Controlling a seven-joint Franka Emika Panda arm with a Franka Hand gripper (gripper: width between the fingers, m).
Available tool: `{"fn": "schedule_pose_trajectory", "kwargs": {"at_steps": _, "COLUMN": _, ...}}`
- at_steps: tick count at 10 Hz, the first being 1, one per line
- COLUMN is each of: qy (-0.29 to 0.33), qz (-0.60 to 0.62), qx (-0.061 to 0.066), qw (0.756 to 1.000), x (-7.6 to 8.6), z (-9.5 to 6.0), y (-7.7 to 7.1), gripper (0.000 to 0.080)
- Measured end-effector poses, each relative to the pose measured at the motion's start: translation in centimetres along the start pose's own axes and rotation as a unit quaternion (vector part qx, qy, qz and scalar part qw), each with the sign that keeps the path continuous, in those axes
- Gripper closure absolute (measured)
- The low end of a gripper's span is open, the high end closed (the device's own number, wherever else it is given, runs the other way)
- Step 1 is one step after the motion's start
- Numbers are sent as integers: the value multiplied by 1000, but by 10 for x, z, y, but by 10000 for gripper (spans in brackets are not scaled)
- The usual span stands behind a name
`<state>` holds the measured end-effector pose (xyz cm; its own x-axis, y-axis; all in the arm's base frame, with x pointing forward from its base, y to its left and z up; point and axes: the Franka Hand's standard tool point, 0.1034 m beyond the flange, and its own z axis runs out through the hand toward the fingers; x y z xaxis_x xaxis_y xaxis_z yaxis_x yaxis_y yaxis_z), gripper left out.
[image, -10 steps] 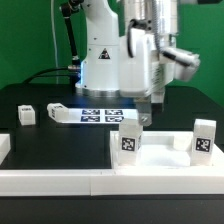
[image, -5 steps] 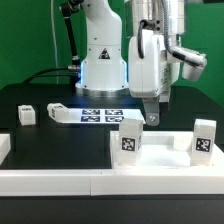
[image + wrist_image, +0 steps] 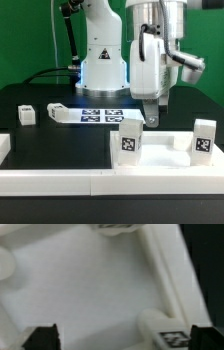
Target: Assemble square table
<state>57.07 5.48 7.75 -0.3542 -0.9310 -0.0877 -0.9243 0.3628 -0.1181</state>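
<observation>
The gripper (image 3: 152, 120) hangs with its jaws spread wide and nothing between them, directly over the top (image 3: 160, 152), whose white floor and raised rim lie under the fingers (image 3: 41, 337), while a loose leg (image 3: 25, 115) sits well apart from it toward the exterior view's left.

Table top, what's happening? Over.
Fingers open, empty, above top. Two legs upright in it. Nothing in the way.

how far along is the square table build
Looks half done: two upright legs stand on the tabletop; tightness unclear. In hand: nothing, the open jaws hang empty above it. Left: two loose legs lying on the black table.
</observation>
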Motion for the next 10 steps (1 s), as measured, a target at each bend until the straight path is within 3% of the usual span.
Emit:
{"fn": "schedule_pose_trajectory", "kwargs": {"at_steps": 1, "qy": 5, "qz": -4, "qx": 6, "qw": 1000, "x": 2, "z": 5, "y": 14, "gripper": 150}}
{"fn": "schedule_pose_trajectory", "kwargs": {"at_steps": 3, "qy": 6, "qz": -2, "qx": 51, "qw": 999, "x": 4, "z": 10, "y": 27, "gripper": 150}}
{"fn": "schedule_pose_trajectory", "kwargs": {"at_steps": 4, "qy": 5, "qz": -7, "qx": 44, "qw": 999, "x": 3, "z": 10, "y": 27, "gripper": 150}}
{"fn": "schedule_pose_trajectory", "kwargs": {"at_steps": 7, "qy": 6, "qz": -29, "qx": 42, "qw": 999, "x": 3, "z": 12, "y": 28, "gripper": 150}}
{"fn": "schedule_pose_trajectory", "kwargs": {"at_steps": 8, "qy": 6, "qz": -82, "qx": 34, "qw": 996, "x": 7, "z": 11, "y": 26, "gripper": 150}}
{"fn": "schedule_pose_trajectory", "kwargs": {"at_steps": 10, "qy": 8, "qz": -148, "qx": 36, "qw": 988, "x": 17, "z": 10, "y": 20, "gripper": 150}}
